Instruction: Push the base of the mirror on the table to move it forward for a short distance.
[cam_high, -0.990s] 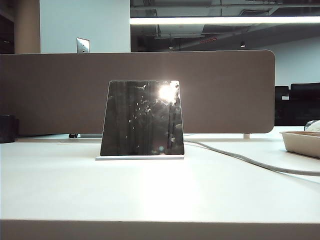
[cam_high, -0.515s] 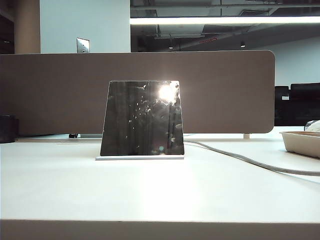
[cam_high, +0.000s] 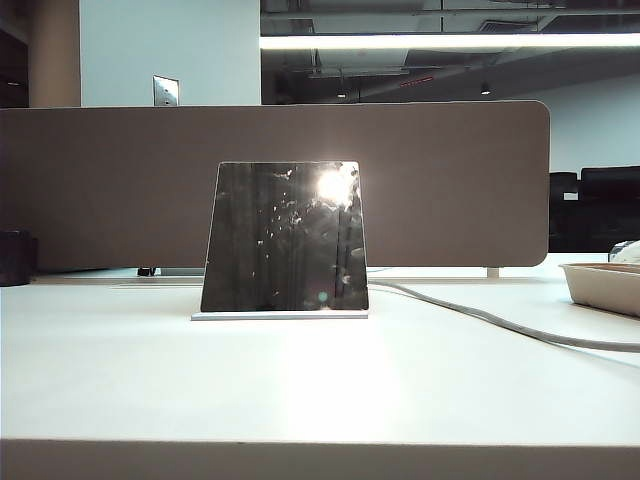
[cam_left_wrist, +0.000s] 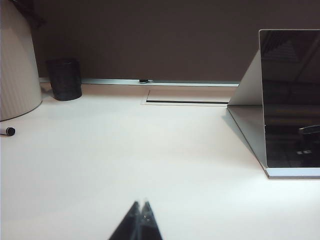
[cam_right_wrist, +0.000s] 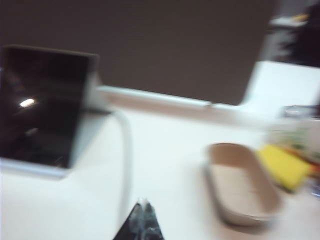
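Both arms hover well above the surface (cam_high: 320, 390). The left end effector (cam_left_wrist: 141, 204) and right end effector (cam_right_wrist: 144, 202) are closed, empty, apart from the mirror (cam_high: 285, 238) standing mid-surface on its base (cam_high: 280, 316).

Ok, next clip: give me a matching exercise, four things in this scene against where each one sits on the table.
Things:
1. mirror
2. grey cable
3. beige tray
4. black mesh cup

Places:
A. far right edge of the exterior view
B. standing on the base of the mirror, centre of the table
C. trailing right from behind the mirror
D. far left, by the partition

Pairs: 1-B, 2-C, 3-A, 4-D
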